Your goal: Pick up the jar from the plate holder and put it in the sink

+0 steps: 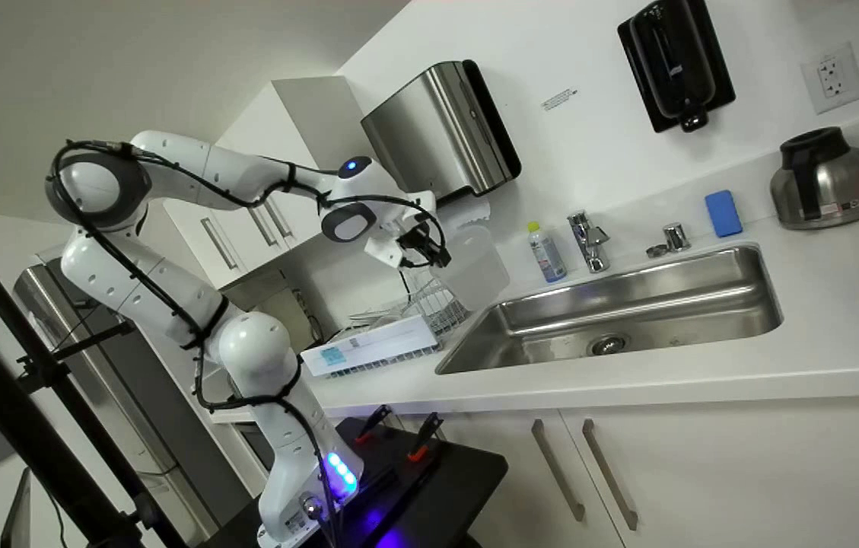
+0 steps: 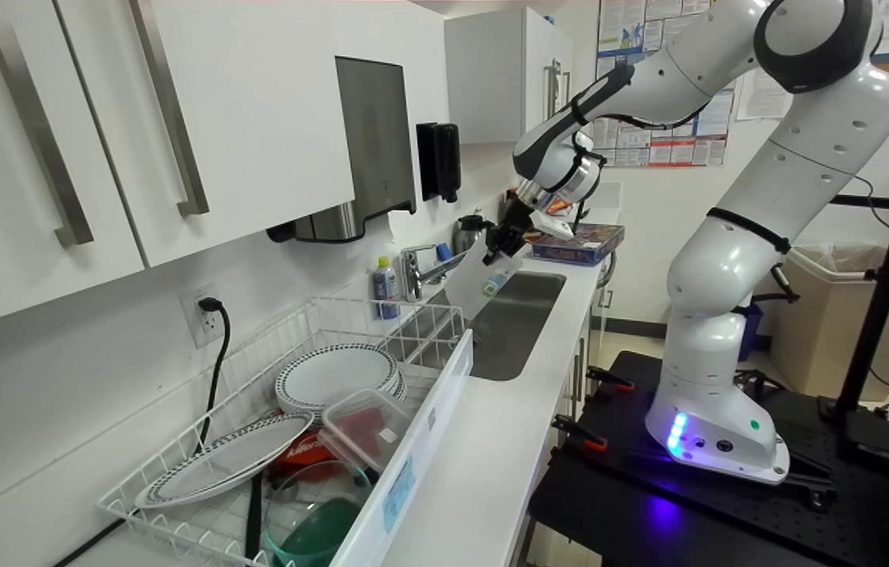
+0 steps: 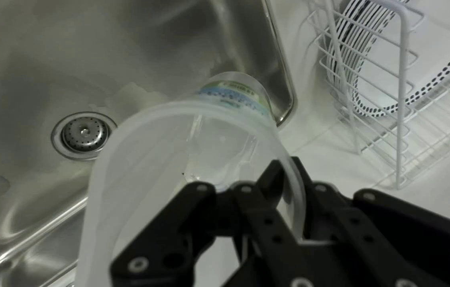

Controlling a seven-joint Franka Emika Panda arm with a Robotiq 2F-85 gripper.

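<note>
Whitish plastic jar (image 3: 181, 155) clamped in your end effector (image 3: 288, 179), you seem mid-transfer at the stainless-steel sink (image 3: 149, 44): next, bring the jar inward, lower and release.

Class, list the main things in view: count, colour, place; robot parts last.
Sink: one, steel, in counter
Counter: one, white, around sink
Plate holder: one, whitish, beside sink
Plates: several, white, in plate holder
Jar: one, translucent, held in tool
Faucet: one, chrome, behind sink
Bottle: one, blue, yellow-capped, beside faucet
Sponge: one, blue, behind sink
Jug: one, steel and black, on counter
Dispensers: two, one steel, one black, above counter
Arm: one, white, on table
Tool: one, black, shut on jar
</note>
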